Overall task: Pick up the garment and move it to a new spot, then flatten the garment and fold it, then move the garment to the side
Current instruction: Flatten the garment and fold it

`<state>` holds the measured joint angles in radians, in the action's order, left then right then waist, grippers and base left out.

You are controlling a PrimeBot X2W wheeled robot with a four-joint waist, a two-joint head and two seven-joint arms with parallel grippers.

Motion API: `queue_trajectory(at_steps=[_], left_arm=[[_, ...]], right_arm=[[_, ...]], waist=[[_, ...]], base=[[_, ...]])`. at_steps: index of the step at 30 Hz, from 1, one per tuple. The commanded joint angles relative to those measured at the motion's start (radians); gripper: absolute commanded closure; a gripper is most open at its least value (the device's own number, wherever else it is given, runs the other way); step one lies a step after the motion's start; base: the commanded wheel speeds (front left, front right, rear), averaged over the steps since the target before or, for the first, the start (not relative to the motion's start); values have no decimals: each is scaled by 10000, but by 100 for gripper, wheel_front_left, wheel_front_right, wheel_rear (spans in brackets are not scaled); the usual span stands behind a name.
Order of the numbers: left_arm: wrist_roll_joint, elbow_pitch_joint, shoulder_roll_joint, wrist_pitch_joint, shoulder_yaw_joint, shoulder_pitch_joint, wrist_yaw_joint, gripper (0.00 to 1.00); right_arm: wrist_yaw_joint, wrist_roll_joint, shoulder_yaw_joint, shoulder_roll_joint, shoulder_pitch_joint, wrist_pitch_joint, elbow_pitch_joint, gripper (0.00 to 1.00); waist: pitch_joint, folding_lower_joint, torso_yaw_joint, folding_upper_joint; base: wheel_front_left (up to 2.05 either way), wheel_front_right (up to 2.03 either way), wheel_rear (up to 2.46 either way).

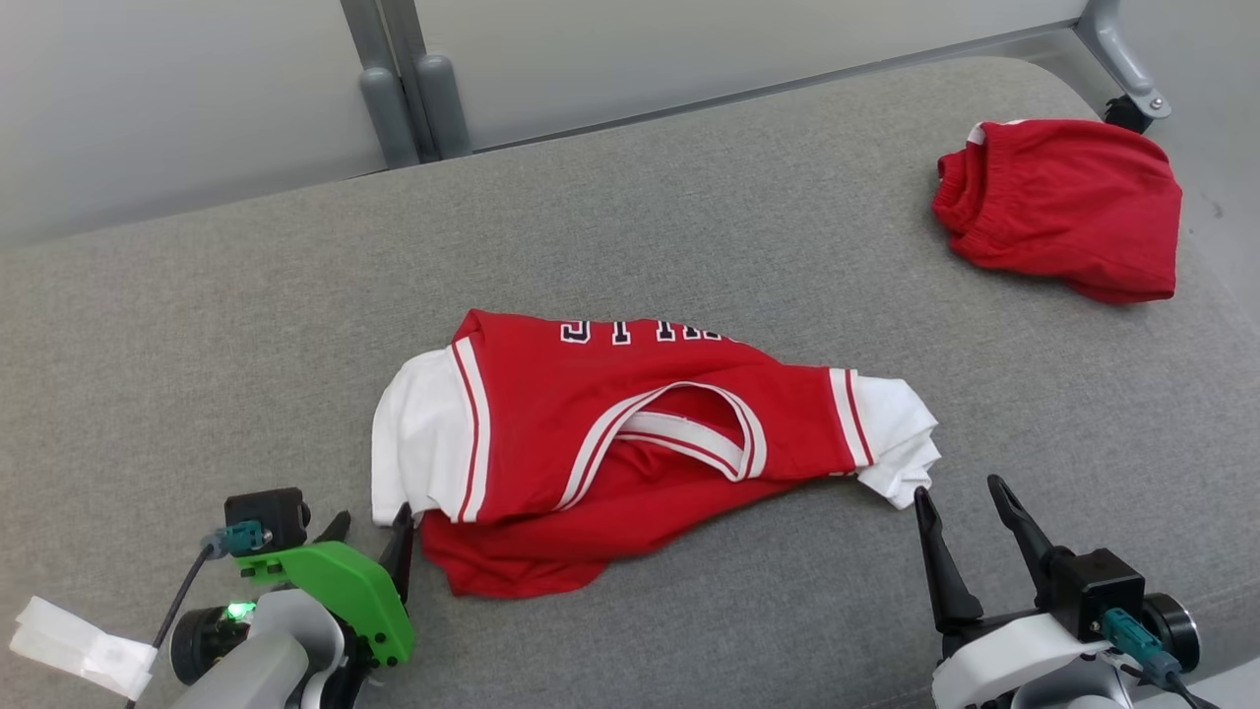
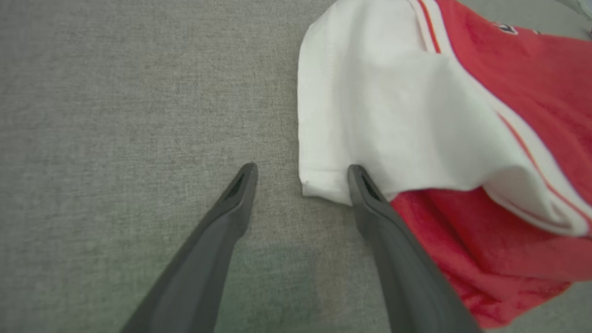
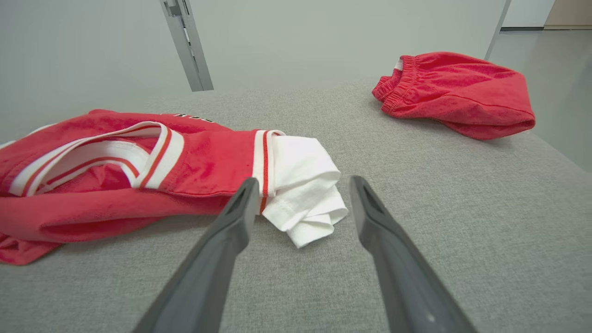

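The garment is a red jersey with white sleeves and striped trim, lying crumpled across the middle of the grey cushion. My left gripper stands open at the jersey's left white sleeve, its corner lying between the fingers near the right-hand finger in the left wrist view. My right gripper is open just in front of the bunched right white sleeve, which lies between its fingertips in the right wrist view. Both grippers hold nothing.
A pair of red shorts lies bunched at the cushion's far right corner, also seen as red shorts in the right wrist view. Grey metal frame posts stand behind the cushion. The cushion's right edge drops off near the shorts.
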<state>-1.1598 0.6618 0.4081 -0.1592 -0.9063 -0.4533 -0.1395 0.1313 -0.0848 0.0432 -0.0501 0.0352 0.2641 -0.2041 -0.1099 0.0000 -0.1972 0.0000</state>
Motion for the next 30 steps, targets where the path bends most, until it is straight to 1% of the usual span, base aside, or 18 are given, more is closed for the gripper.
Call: queue_trajectory(at_steps=[1, 2, 3, 6, 9, 12, 14, 18, 21, 23, 24, 26, 30], left_arm=[[-5, 250, -13, 127, -72, -72, 69, 0], [-3, 397, -56, 200, -122, -69, 79, 0], [61, 566, -85, 242, -189, -78, 119, 21], [64, 880, -250, 300, -268, -144, 382, 100], [188, 1108, -421, 198, -381, -280, 679, 100], [176, 1306, -568, 162, -437, -381, 874, 100], [82, 1351, -660, -63, -289, -484, 963, 100], [-566, 884, -756, -470, 451, -744, 1365, 100], [-1680, -33, -940, -621, 1567, -1070, 1965, 100], [-2315, -727, -877, -673, 2285, -1393, 2151, 100], [-2546, -980, -816, -669, 2537, -1538, 2167, 100], [-2817, -1467, -677, -688, 2997, -1919, 2031, 100], [-2740, -1953, -227, -617, 3459, -2834, 1485, 100]], right_arm=[[-14, -6, -30, -10, -24, 2, -6, 0], [-14, -7, -39, -12, -14, 2, -13, 0], [-12, -13, -47, -11, -9, 2, -25, 0], [-14, -48, -52, -11, -65, 2, -52, 0], [-14, -88, -53, -11, -128, 1, -63, 0], [-12, -111, -52, -11, -125, 1, -83, 0], [-14, -109, -41, -13, -77, 1, -111, 0], [-12, -137, -98, -12, 63, 1, -146, 0], [-12, -169, -117, -11, 194, 1, -167, 0], [-14, -186, -42, -9, 229, 1, -202, 0], [-12, -199, -12, -12, 225, 1, -206, 0], [-12, -238, 69, -12, 196, 1, -229, 0], [-14, -270, 258, -11, 102, 1, -320, 0]], waist=[[-5, 0, -20, 0], [-4, 0, -21, 0], [-1, 0, -20, 0], [12, 0, -2, 0], [45, 0, 40, 0], [91, 0, 86, 0], [159, 0, 98, 0], [307, 0, 166, 0], [444, 0, 261, 0], [560, 0, 300, 0], [601, 0, 306, 0], [683, 0, 292, 0], [819, 0, 127, 0]], base=[[0, 0, 0], [0, 0, 0], [0, 0, 0], [0, 0, 0], [0, 0, 0], [0, 0, 0], [0, 0, 0], [0, 0, 0], [0, 0, 0], [0, 0, 0], [0, 0, 0], [0, 0, 0], [0, 0, 0]])
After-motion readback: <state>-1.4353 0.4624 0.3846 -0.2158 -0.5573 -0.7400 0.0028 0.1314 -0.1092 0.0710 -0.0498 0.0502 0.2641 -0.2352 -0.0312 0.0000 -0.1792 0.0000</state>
